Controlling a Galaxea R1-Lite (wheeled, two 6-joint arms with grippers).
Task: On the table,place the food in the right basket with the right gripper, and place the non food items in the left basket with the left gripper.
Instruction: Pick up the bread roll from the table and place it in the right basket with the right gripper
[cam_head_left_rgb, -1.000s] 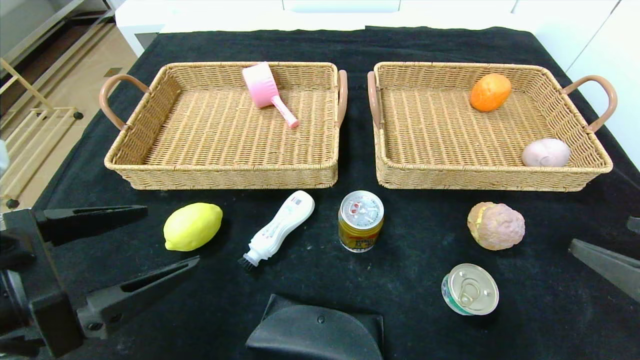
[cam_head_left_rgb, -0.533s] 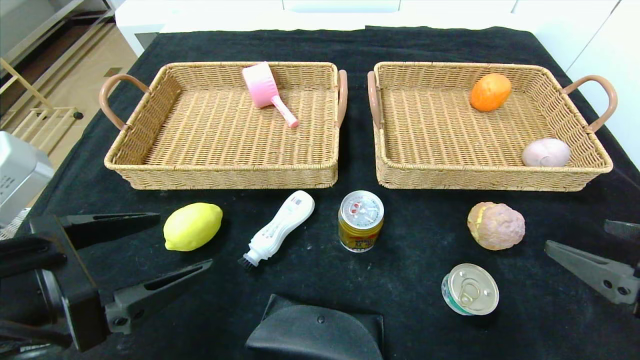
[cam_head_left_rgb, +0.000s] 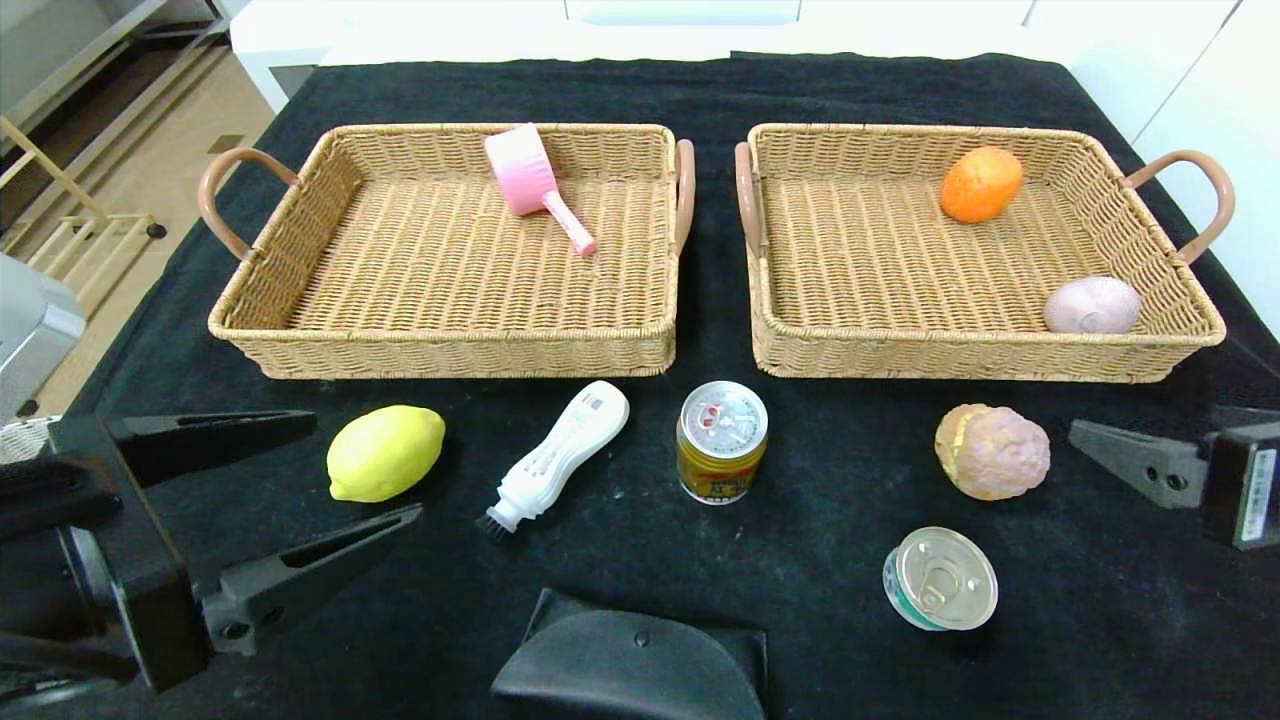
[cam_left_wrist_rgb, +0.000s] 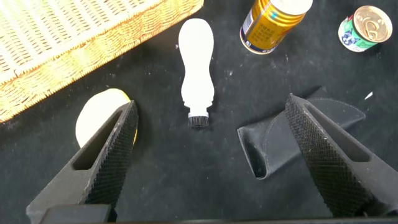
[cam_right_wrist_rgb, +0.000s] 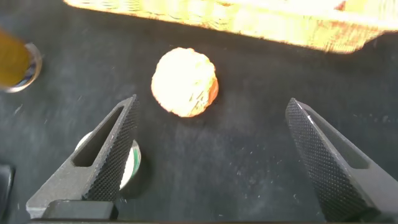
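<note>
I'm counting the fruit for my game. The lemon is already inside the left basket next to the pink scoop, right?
Not quite. The lemon is on the table, in front of the left basket, as the head view shows. Only the pink scoop is inside.

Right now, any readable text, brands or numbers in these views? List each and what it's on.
None can be read.
gold can: red and dark print on the side, too small to read.
white brush: small label near its rounded end, unreadable.
short tin: print on its green side, too small to read.
right end effector: white sticker on its housing, print too small.
lemon, bun, black pouch, both baskets: no text seen.
</note>
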